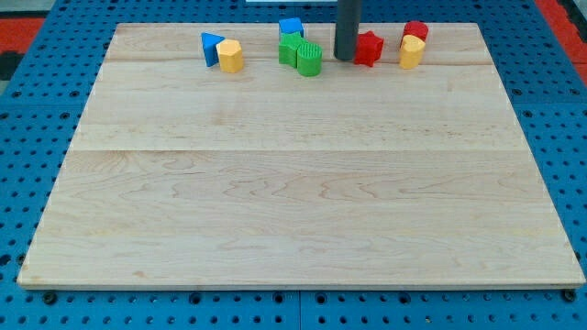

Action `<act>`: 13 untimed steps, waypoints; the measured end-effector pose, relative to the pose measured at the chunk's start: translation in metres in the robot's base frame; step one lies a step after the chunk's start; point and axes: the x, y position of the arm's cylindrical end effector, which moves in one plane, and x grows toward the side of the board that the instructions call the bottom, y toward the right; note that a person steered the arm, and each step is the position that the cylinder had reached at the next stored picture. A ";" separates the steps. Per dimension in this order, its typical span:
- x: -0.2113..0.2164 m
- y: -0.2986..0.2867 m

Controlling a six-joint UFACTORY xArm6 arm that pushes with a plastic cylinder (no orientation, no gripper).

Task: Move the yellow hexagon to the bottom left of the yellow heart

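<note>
The yellow hexagon [229, 56] sits near the view's top left of the wooden worktop [293, 202], touching the blue triangle [211, 47] on its left side. Further toward the view's right comes a cluster of three blocks: a blue cube [291, 27] at the back, a green block [291, 49] just below it, and a ribbed green round block [310, 60] touching that one on its lower right. Next stands the dark rod, and my tip [346, 57] rests on the worktop between the green round block and a red star-like block [369, 49], just beside the red block's left edge. There is no claw here, only the rod, so nothing is held. Last, near the view's top right, the yellow heart [412, 51] lies in front of a red block [415, 31] and touches it, well apart from the yellow hexagon.
</note>
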 end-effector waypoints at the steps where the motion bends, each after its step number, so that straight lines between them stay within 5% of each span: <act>1: -0.009 0.026; 2: 0.000 0.027; 3: 0.058 0.012; 4: 0.110 -0.033; 5: 0.120 -0.152; 6: 0.088 -0.264; 7: 0.025 -0.302; 8: -0.040 -0.285; 9: -0.051 -0.237; 13: 0.042 -0.156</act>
